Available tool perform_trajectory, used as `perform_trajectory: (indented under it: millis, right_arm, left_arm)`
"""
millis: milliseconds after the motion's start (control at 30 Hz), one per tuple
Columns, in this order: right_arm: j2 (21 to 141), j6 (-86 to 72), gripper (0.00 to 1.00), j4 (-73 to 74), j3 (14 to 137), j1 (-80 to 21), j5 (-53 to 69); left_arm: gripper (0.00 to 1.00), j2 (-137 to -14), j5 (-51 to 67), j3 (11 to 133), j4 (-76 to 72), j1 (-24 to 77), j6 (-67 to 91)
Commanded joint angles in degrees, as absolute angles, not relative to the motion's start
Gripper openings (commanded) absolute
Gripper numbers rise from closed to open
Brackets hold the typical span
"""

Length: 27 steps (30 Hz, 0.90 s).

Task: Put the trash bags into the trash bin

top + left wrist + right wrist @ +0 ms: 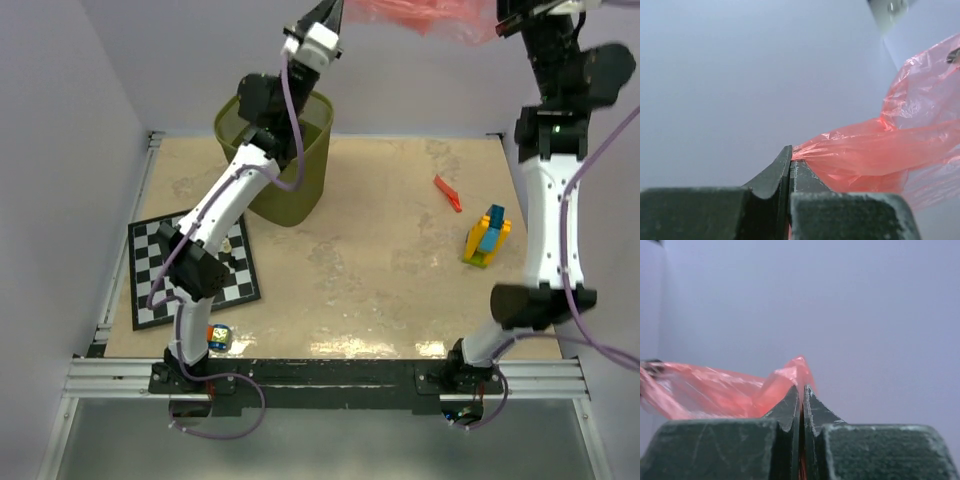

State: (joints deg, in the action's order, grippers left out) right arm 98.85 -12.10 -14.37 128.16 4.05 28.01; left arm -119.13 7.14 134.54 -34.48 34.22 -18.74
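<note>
Both sets of jaws are pinched tight on the red bag (430,15) up high, so I'd centre it over the bin (295,195), then lower.

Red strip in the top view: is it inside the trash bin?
No, the red strip lies on the table, well right of the trash bin.

bag (430,15) aloft, bin (290,170) left, blocks (487,237) right

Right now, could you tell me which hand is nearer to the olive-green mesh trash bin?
Left. The left hand is raised roughly above the olive-green mesh trash bin; the right hand is raised far to its right. Both pinch the translucent red-pink plastic bag.
</note>
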Motion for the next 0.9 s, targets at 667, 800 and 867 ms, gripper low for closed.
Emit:
perform_trajectory:
  millis: [667,800,867]
  right_arm:
    - [35.1,19.4,0.00,15.9,52.3,-7.6,13.1]
    - [51.2,12.5,0.00,21.8,64.1,-7.6,15.6]
    - [55.9,8.9,0.00,23.5,67.7,-7.5,14.6]
  left_arm:
    - [0.00,-61.0,2.9,48.1,-13.8,53.7,-25.9]
    - [0.00,-66.3,-4.5,56.4,-6.4,52.1,-16.6]
    - [0.00,-66.3,-4.3,57.8,-6.4,49.2,-10.6]
